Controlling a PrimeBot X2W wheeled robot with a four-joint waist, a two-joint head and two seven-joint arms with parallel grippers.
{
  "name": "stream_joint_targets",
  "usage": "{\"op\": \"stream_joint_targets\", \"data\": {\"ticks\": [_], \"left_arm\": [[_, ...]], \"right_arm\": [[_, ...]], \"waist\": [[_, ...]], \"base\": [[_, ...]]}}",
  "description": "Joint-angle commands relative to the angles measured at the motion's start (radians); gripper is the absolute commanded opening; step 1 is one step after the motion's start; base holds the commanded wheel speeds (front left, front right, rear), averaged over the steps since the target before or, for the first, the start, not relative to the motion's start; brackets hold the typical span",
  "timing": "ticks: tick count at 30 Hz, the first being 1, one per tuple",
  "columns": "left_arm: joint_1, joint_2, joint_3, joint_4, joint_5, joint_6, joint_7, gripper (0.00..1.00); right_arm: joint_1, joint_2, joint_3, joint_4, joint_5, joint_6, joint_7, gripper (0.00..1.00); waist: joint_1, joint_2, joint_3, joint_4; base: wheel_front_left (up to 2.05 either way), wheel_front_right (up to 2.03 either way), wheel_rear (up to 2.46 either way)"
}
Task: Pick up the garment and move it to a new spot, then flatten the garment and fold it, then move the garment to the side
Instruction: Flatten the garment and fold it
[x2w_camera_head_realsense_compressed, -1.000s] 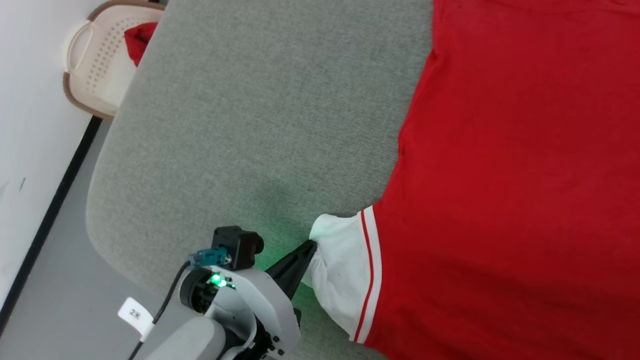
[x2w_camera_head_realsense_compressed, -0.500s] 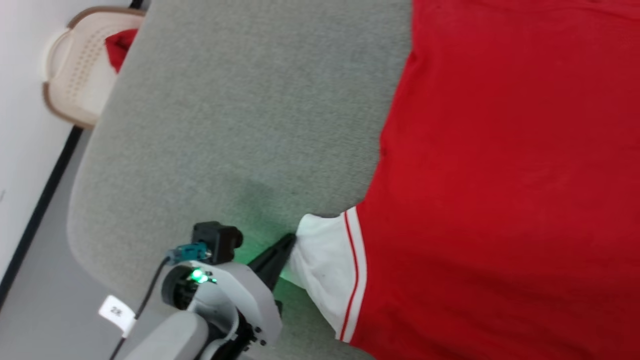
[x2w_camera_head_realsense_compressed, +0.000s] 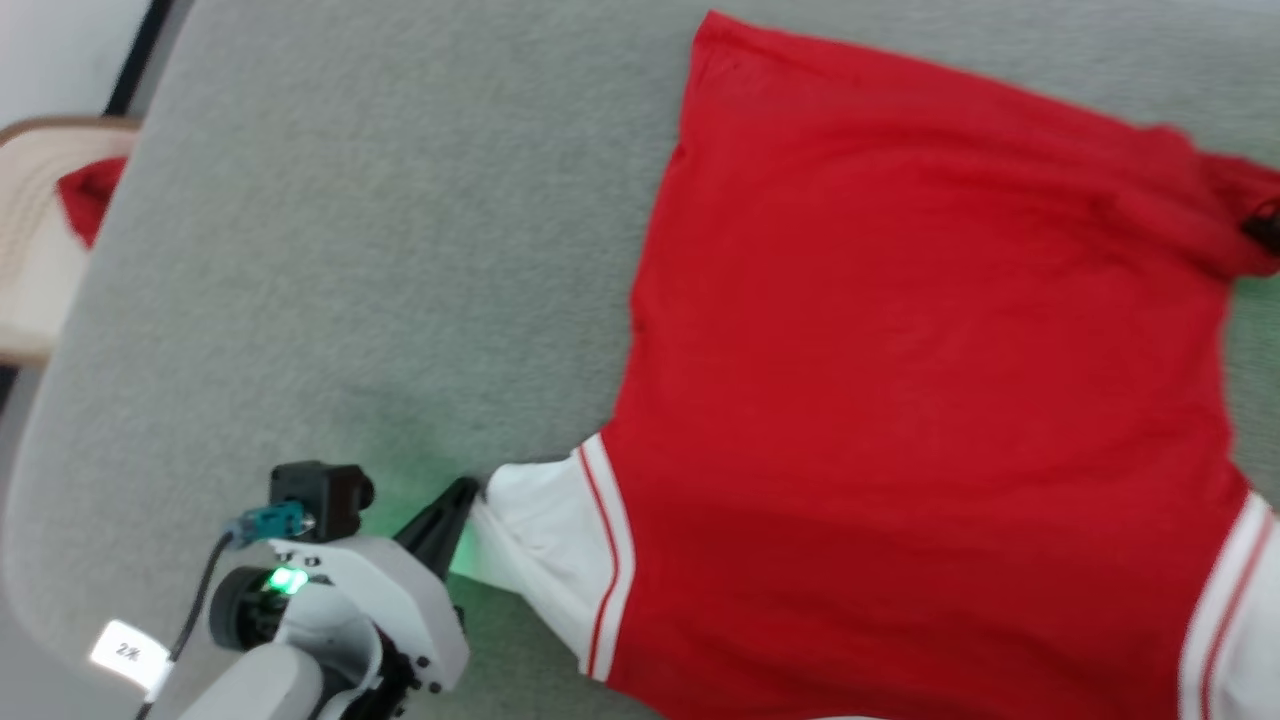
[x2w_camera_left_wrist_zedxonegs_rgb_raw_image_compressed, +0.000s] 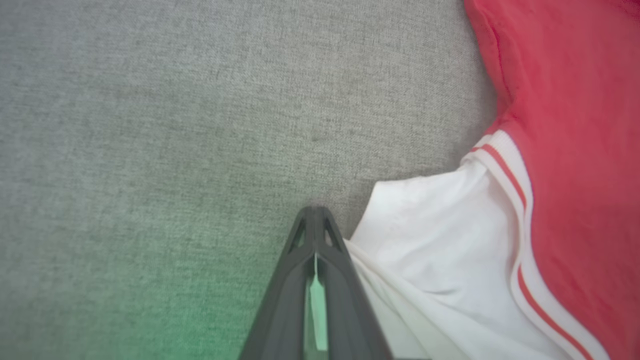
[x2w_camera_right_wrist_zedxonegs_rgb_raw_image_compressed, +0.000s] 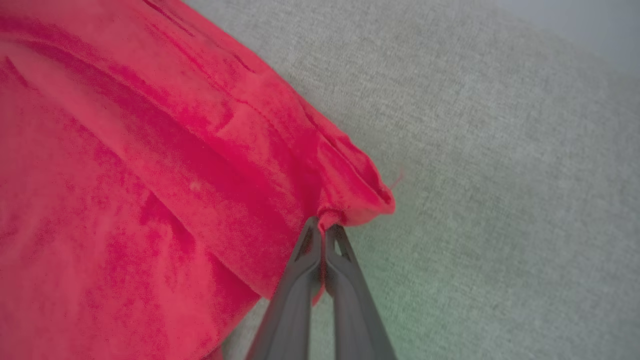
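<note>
Rightward the head view has been swung; the garment (x2w_camera_head_realsense_compressed: 900, 380) itself is lifted at one red corner.
It is spread on the worktop (x2w_camera_head_realsense_compressed: 350, 250), centre-right of frame, clamped at a white corner by the left tool (x2w_camera_head_realsense_compressed: 468, 497) and at a red corner by the right tool (x2w_camera_right_wrist_zedxonegs_rgb_raw_image_compressed: 322, 225); flattening is judged under way.

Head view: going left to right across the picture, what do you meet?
Basket → left gripper → garment, white panel first, then red body → right gripper at its far corner.
</note>
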Motion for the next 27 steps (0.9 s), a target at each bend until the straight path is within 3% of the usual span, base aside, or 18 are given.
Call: {"op": "stream_joint_targets", "data": {"ticks": [1, 13, 27], "left_arm": [[0.020, 0.014, 0.008, -0.009, -0.007, 0.014, 0.002, 0.00], [0.088, 0.082, 0.037, -0.081, -0.020, 0.064, 0.018, 0.00], [0.134, 0.106, 0.044, -0.118, -0.027, 0.086, 0.015, 0.00]], "right_arm": [[0.052, -0.011, 0.007, -0.056, 0.025, 0.000, -0.010, 0.00], [0.381, -0.020, -0.074, -0.354, 0.110, 0.000, -0.016, 0.00], [0.754, 0.030, -0.207, -0.508, 0.112, 0.000, -0.036, 0.00]], "waist": [[-0.0001, 0.0000, -0.056, -0.075], [-0.0001, 0.0000, -0.120, -0.171], [-0.0001, 0.0000, -0.150, -0.214]], "base": [[0.00, 0.00, 0.00], [0.00, 0.00, 0.00], [0.00, 0.00, 0.00]]}}
